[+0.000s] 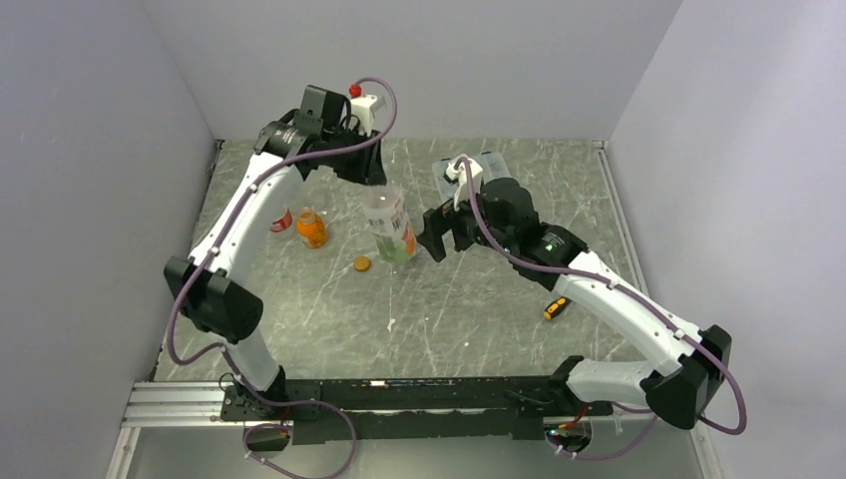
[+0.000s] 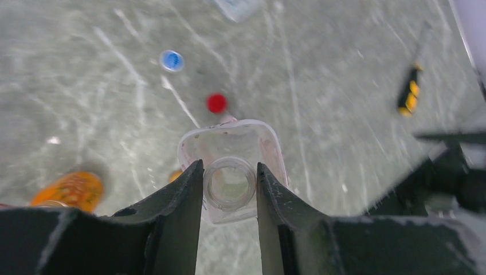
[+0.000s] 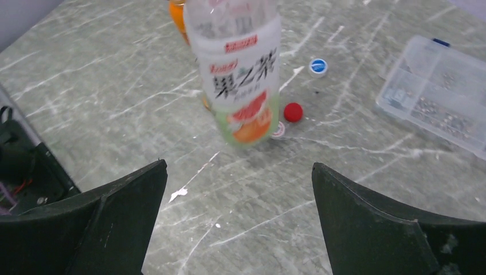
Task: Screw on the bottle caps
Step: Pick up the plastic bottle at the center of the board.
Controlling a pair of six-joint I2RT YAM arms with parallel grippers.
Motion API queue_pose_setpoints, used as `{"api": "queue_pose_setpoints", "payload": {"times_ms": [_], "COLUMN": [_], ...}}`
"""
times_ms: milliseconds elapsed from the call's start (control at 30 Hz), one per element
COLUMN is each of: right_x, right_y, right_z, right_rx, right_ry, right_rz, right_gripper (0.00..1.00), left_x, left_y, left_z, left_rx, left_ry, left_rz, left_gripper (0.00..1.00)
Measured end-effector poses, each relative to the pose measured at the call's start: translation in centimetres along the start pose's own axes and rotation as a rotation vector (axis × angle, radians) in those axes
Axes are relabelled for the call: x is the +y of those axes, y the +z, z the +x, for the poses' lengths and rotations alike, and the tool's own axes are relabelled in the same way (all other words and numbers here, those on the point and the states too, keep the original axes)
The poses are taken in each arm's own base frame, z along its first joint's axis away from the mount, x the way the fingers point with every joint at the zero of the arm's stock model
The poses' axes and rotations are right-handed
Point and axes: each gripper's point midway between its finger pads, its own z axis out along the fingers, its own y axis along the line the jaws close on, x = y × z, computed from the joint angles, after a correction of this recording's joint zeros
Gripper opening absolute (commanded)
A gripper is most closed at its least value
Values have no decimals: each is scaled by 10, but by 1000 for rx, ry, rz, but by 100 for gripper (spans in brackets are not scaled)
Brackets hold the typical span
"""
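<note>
Evidently nothing looks capped yet: the left hand [image 2: 229, 183] pinches the white-labelled bottle [image 3: 238, 74] by its open neck, the right hand [image 3: 238, 172] gapes empty, and the red cap [image 3: 293, 112] and blue cap [image 3: 317, 66] lie loose.

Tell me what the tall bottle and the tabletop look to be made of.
Bottle: probably thin clear plastic, glossy; its open neck and walls are see-through, with a printed label. Tabletop: grey stone or stone-look laminate with white veins, fairly matte; can't tell which.
</note>
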Motion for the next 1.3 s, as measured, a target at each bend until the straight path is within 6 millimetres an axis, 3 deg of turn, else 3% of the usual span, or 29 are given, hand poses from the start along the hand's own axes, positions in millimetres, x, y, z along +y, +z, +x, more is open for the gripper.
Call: {"api": "queue_pose_setpoints", "payload": {"times_ms": [133, 333, 533, 700, 1000, 1300], "right_x": [12, 17, 49, 73, 96, 88], "right_y": [-8, -36, -59, -70, -79, -64], "right_z": [1, -6, -3, 1, 8, 5], "right_rx": [-18, -80, -101, -70, -27, -62], "right_ry": [-24, -1, 18, 39, 46, 100], "right_rz": [-109, -287, -554, -742, -897, -801], "right_gripper": [100, 100, 100, 100, 100, 100], "left_x": [-44, -105, -137, -152, -166, -172], "left_y": [-33, -107, -149, -156, -164, -164], "left_z": [26, 50, 57, 55, 38, 27], "left_rx": [48, -18, -85, -115, -188, -243], "left_ry": [94, 248, 316, 332, 341, 338], "left_rz": [196, 486, 677, 787, 881, 923], "left_gripper": [0, 0, 0, 0, 0, 0]}}
